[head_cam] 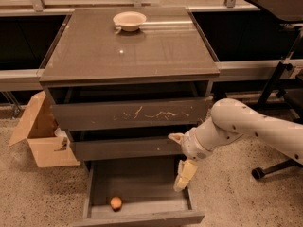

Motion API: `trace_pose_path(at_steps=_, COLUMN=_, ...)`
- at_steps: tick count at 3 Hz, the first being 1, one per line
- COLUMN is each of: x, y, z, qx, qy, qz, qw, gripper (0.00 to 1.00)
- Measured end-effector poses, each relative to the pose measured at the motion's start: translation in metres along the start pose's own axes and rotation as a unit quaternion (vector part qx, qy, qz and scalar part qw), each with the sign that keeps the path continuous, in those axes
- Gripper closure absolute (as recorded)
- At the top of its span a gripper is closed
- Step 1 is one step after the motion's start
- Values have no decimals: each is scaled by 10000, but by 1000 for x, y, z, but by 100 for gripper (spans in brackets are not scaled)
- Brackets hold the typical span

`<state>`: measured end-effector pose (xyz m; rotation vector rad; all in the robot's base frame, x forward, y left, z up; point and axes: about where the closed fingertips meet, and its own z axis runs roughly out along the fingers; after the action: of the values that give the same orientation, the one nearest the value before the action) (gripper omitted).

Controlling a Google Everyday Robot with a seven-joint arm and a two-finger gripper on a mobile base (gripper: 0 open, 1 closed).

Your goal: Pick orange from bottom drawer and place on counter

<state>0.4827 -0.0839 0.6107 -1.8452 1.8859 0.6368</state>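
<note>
The orange [116, 203] lies in the front left of the open bottom drawer [142, 186], a shallow dark tray pulled out at the foot of the cabinet. My gripper [180, 156] hangs over the drawer's right side, in front of the middle drawer, to the right of the orange and above it. Its two cream fingers are spread apart and hold nothing. The white arm comes in from the right. The counter [132, 51] is the glossy grey-brown top of the cabinet.
A cream bowl [129, 21] stands at the back of the counter. The top drawer front [142, 113] bears pale scratch marks. An open cardboard box [40, 134] sits on the floor at the left. An office chair base [279, 164] stands at the right.
</note>
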Motion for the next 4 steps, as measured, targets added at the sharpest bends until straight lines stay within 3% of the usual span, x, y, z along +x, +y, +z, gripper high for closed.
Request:
trace_pose_path(at_steps=2, x=26, y=-3, z=89, qx=-410, qy=95, qz=-344, qw=9985, gripper=0)
trace_pose_path(at_steps=4, x=53, y=-20, z=183, qx=-433, qy=-265, qz=-388, qw=9980, gripper=0)
